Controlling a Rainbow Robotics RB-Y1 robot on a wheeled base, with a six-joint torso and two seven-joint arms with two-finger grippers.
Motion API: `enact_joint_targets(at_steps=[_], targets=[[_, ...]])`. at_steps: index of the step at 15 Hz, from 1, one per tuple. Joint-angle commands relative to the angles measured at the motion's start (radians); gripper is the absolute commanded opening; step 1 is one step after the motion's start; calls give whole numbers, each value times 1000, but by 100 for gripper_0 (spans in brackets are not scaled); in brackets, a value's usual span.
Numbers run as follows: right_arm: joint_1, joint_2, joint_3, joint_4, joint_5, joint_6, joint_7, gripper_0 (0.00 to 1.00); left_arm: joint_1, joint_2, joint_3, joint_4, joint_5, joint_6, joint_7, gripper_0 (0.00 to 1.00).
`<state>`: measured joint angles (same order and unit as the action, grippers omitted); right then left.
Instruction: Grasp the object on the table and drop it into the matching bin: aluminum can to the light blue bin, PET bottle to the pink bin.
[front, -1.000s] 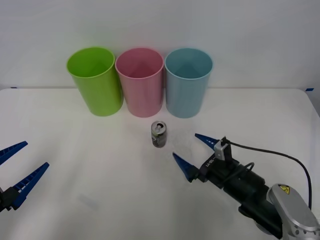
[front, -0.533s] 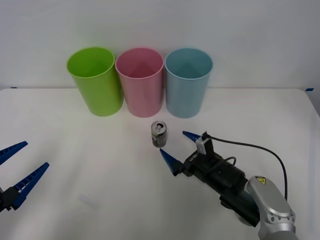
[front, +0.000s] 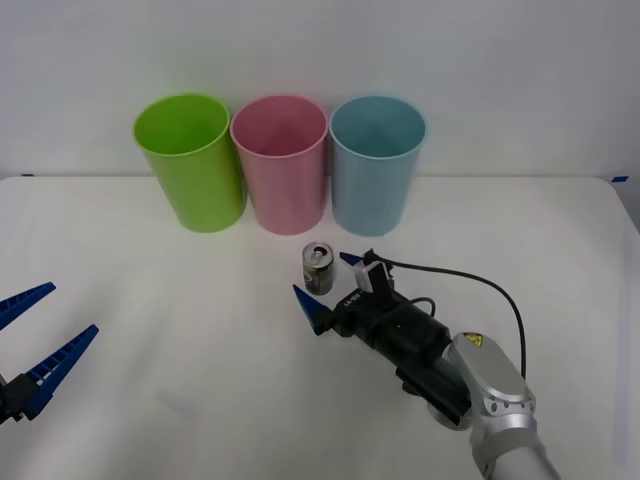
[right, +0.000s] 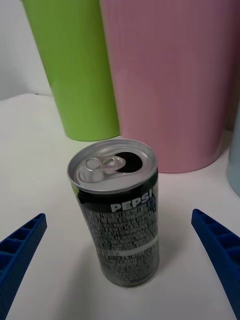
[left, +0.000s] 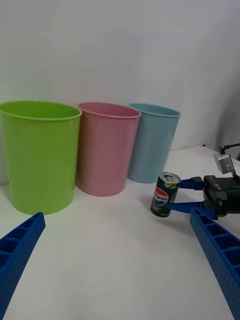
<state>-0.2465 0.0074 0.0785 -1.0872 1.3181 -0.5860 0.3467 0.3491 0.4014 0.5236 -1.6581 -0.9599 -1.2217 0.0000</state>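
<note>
White table (front: 150, 260), can (front: 318, 268) between open right tool (front: 327, 283)

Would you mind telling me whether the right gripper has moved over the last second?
Yes. The right gripper has advanced toward the standing aluminum can, which stayed put, and now brackets it, open.

Right arm reaching forward and inward from lower right, forearm lying low. Right claw (front: 330, 281) hanging wide open, blue ribbed fingers (right: 20, 250) spreading apart, tips pointing toward far left. Left arm sitting parked at lower left edge, left claw (front: 35, 330) gaping open, fingers pointing forward.
</note>
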Motion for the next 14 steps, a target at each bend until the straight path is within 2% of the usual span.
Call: enact_joint_targets(at_steps=[1, 7, 14], targets=[[-50, 10, -2, 62, 0, 29, 21, 100, 0, 0, 0, 0, 0, 0, 0, 100], [-123, 10, 0, 135, -2, 89, 54, 100, 0, 0, 0, 0, 0, 0, 0, 100], [-125, 10, 4, 136, -11, 94, 64, 100, 0, 0, 0, 0, 0, 0, 0, 100]])
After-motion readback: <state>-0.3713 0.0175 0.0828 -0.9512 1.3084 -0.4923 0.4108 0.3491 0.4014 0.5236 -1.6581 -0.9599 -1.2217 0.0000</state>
